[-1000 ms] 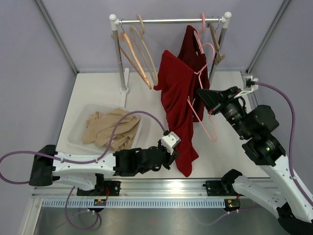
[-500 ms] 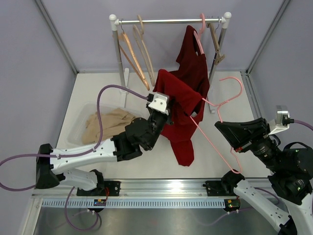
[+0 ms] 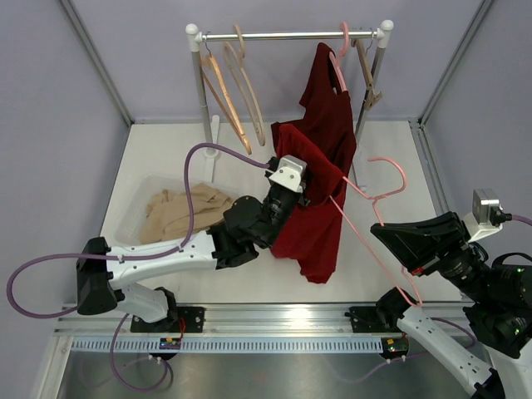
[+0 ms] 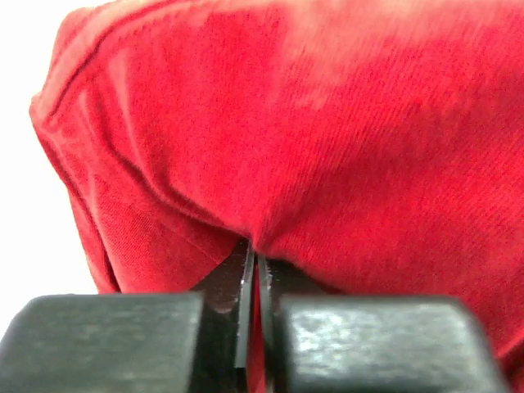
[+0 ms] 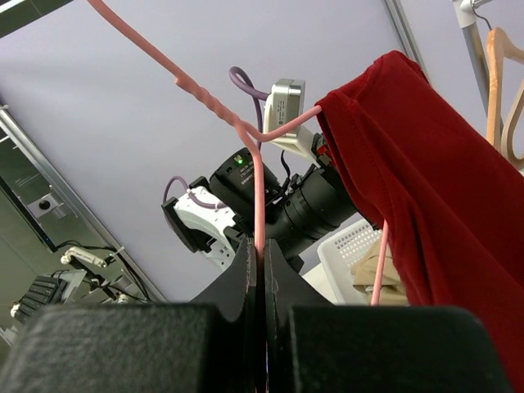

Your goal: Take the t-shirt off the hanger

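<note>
A red t-shirt (image 3: 316, 224) hangs bunched from my left gripper (image 3: 309, 181), which is shut on its upper fabric and holds it up above the table. It fills the left wrist view (image 4: 327, 139), with cloth pinched between the jaws of the gripper (image 4: 255, 255). My right gripper (image 3: 380, 227) is shut on the thin pink hanger (image 3: 391, 170) just below its hook. The hanger's far end still reaches into the shirt's right edge. In the right wrist view the gripper (image 5: 260, 246) clamps the pink wire (image 5: 257, 180), with the shirt (image 5: 409, 164) at the right.
A metal rack (image 3: 287, 36) at the back carries wooden hangers (image 3: 234, 91) and a second red garment (image 3: 326, 87) on a pink hanger. A clear bin (image 3: 133, 212) at the left holds beige clothes (image 3: 179, 218).
My left gripper has moved from near the front edge up towards the rack and has just closed on the shirt. My right gripper has pulled the pink hanger right and towards the front, mostly out of the shirt.
</note>
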You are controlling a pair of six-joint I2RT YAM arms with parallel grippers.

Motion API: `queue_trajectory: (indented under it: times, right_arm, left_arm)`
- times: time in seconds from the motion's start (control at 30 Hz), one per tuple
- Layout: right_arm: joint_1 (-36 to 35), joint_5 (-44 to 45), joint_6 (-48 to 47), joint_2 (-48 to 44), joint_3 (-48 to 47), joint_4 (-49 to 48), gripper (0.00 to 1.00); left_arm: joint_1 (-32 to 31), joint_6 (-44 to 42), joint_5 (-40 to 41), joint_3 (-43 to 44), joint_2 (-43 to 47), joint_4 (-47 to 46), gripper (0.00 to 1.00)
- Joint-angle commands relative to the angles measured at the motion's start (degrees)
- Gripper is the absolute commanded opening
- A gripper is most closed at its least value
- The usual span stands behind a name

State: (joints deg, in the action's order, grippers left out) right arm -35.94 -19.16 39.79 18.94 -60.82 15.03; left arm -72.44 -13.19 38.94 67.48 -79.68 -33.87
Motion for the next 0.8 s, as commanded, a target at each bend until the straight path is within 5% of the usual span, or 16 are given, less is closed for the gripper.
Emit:
queue_trajectory:
  times: [0.0,0.33,0.53,0.77]
  right_arm:
    - [-0.1,-1.4,0.6,-0.7,-2.4,-3.8,0.0]
    - [-0.1,11.4,-6.6,-5.7,-3.3,8.3,0.0]
    - [-0.1,27.3,-10.3,-10.7,-2.9,19.5,0.0]
    - [-0.1,31.5,-11.7,-12.5,-1.1,24.7,0.0]
  left_arm:
    - [0.4,2.0,-1.9,-1.2,1.6,-5.2,0.0]
    - [2.7,2.4,-4.0,3.4,9.2,6.8,0.0]
    - [2.7,9.9,-13.1,18.5,14.0,26.7,0.0]
    - [2.6,8.5,-11.5,38.9,15.3,41.9,0.0]
